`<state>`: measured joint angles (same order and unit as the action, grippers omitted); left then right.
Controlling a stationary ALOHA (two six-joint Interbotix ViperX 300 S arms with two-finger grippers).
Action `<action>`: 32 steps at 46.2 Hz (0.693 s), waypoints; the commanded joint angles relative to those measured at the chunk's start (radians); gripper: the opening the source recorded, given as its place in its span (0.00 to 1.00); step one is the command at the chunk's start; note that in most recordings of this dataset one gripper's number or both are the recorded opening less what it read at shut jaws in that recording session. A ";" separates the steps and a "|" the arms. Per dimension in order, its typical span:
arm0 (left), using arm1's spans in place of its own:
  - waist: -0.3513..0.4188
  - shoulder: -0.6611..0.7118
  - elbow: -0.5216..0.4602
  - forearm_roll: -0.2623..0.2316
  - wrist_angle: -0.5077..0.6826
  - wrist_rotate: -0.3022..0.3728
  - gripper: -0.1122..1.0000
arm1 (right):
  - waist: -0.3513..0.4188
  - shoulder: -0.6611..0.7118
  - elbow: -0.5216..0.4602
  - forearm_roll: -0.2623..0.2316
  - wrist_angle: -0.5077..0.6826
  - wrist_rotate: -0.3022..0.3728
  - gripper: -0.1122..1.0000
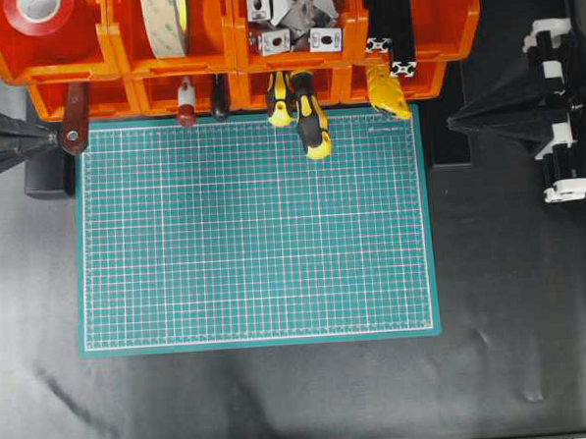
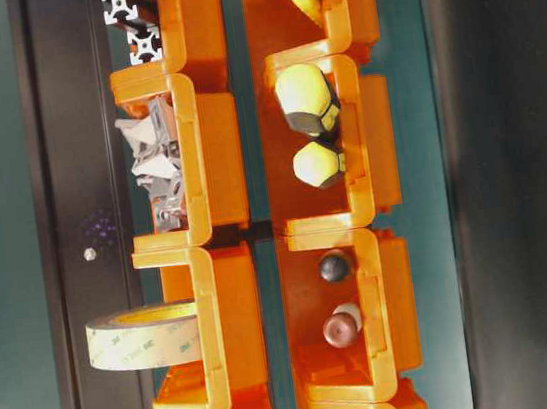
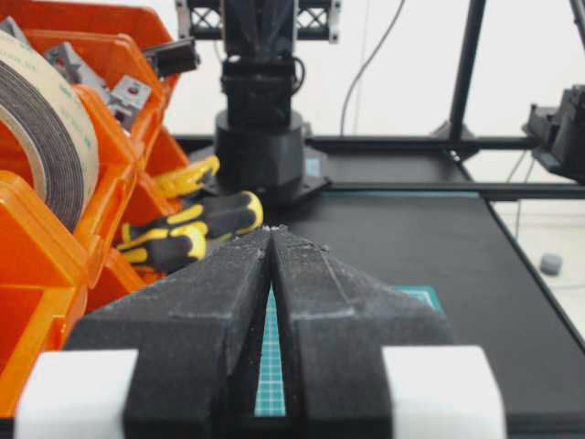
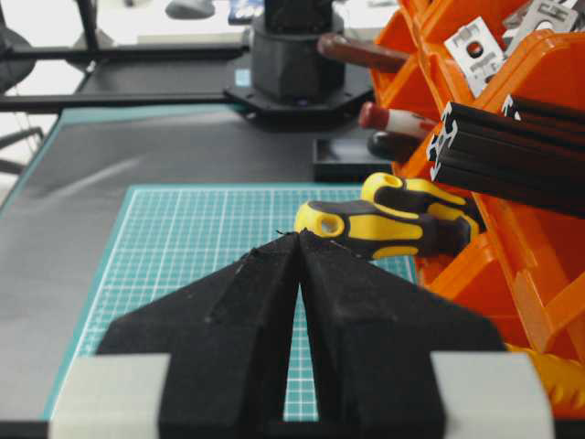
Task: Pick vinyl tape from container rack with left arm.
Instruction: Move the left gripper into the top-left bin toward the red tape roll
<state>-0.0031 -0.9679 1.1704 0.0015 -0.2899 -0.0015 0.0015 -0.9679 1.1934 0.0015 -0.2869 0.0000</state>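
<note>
My claw (image 3: 272,240) looked matt, grainy black. The rack (image 1: 107,52) was glossy orange plastic, the red tape (image 1: 44,13) shiny, the brackets (image 1: 292,18) bare metal, the mat (image 1: 254,231) smooth and matt.

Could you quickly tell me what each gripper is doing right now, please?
Left gripper: closed, holding nothing.
Right gripper: closed, holding nothing.

Green mat (image 1: 255,241) — screwdrivers (image 1: 305,111) (yellow-black) overhang its far edge
</note>
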 commanded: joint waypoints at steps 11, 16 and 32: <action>0.049 0.008 -0.391 0.058 0.489 -0.020 0.10 | -0.008 0.005 -0.035 0.003 -0.012 0.008 0.11; 0.080 0.072 -0.563 0.061 0.729 -0.017 0.10 | -0.008 0.003 -0.034 0.003 -0.012 0.008 0.11; 0.187 0.394 -0.992 0.086 1.505 0.118 0.10 | -0.008 0.002 -0.035 0.003 -0.009 0.006 0.11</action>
<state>0.1733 -0.6458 0.2823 0.0813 1.0584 0.0675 -0.0046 -0.9695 1.1934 0.0031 -0.2869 0.0077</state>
